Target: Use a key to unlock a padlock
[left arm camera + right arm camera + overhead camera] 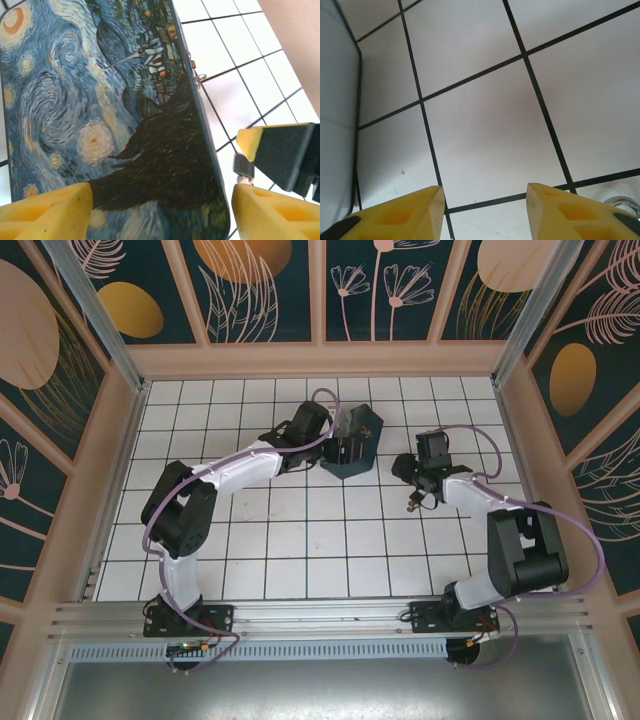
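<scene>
- The key point(412, 503), a small brownish sliver, lies on the white tiles point(300, 540) just beside the right gripper, at its 6 o'clock.
- Right gripper point(485, 200): yellow fingers moderately parted, gripping nothing, bare tile between them.
- Left gripper point(162, 210): fingers spread wide over the swirl-painted box point(100, 100), at 9 o'clock of the right gripper; whether they touch it is unclear.

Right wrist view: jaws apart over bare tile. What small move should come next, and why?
Probably slide the right gripper toward the shiny metal loop at the frame's lower right. Its jaws stand open over white floor tile, holding nothing, and that loop is the nearest small metal piece; which task piece it is, I cannot tell.
</scene>
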`<action>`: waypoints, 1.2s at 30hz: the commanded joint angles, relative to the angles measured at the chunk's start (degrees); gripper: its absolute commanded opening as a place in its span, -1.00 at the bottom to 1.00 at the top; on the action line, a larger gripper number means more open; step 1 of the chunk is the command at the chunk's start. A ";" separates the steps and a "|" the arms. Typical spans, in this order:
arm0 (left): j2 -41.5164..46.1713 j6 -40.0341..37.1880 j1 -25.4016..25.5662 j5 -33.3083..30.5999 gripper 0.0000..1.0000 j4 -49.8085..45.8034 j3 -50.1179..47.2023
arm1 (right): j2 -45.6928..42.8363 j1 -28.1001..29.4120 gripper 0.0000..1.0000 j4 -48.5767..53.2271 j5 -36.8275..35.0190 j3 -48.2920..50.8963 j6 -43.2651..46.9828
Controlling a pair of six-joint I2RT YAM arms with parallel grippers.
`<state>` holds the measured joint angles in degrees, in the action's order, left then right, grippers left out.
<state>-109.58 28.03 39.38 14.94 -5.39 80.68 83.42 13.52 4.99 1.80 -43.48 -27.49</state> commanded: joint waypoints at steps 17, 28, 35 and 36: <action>38.08 -18.36 -21.17 -41.63 0.97 28.76 -44.11 | -14.60 -6.30 0.98 -20.09 -12.52 14.22 13.65; 32.63 -25.82 -31.85 -36.65 0.97 64.35 -64.66 | -10.18 -12.88 0.98 -51.91 -12.79 26.20 23.70; 22.38 -22.78 -37.91 -27.85 0.97 79.73 -67.77 | -0.59 -19.51 0.98 -84.03 -6.72 36.22 19.24; 21.32 -22.79 -37.88 -27.78 0.97 82.15 -67.91 | 0.12 -18.31 0.98 -84.57 -4.98 36.18 21.33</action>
<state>-85.86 3.70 3.31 -16.91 64.25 14.20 80.62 -4.80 -62.04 -7.03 -8.12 -6.72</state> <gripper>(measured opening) 0.986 0.990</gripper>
